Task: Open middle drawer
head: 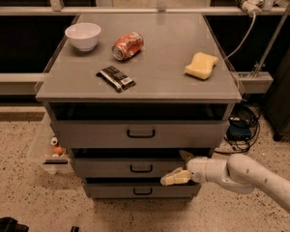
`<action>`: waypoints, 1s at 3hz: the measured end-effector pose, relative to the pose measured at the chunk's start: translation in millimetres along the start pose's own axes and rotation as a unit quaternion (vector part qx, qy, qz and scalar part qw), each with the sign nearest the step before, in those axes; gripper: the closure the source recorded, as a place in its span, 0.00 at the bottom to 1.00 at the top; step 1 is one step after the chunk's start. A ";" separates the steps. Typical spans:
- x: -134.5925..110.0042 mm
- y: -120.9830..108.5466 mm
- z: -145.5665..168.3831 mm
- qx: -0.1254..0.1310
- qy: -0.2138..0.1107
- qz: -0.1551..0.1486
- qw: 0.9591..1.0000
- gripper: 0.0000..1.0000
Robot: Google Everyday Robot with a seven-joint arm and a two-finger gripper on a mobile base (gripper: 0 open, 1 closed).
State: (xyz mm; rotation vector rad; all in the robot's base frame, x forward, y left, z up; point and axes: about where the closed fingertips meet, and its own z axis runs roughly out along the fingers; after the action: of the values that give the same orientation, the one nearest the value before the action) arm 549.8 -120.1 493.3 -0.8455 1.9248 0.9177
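The middle drawer [101, 168] sits second of the three grey fronts in the cabinet [135, 81], under the widest one and above the smallest. It looks pushed in, or near enough. Its small black handle [141, 168] is at the centre of the front, and the bar runs flat, left to right.

Just to the right of that handle is the gripper [174, 167], low in front of the right part of the same drawer front. Its two pale fingers stand apart. The upper one [186, 155] is up by the drawer's top edge, and the lower one [173, 178] points left along the bottom edge. Nothing is held between them.

The white arm [251, 175] comes in from the right and low, so the jaws already face the handle. As I read it, the handle lies to the left of the jaws, close but not touching. The fingers are spaced one above the other, across the level bar, which should suit closing on it. I judge the reach has to carry on leftward before any pull toward the room.
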 end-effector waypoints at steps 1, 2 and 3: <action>0.5 -8.1 14.9 -0.003 0.011 -0.006 1.000 0.00; -3.9 -17.6 26.3 -0.003 0.025 -0.021 0.999 0.00; -4.2 -17.6 27.3 -0.003 0.025 -0.021 0.999 0.00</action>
State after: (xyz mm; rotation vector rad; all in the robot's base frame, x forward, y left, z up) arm 576.4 -105.4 481.1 -0.9176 1.9404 0.8859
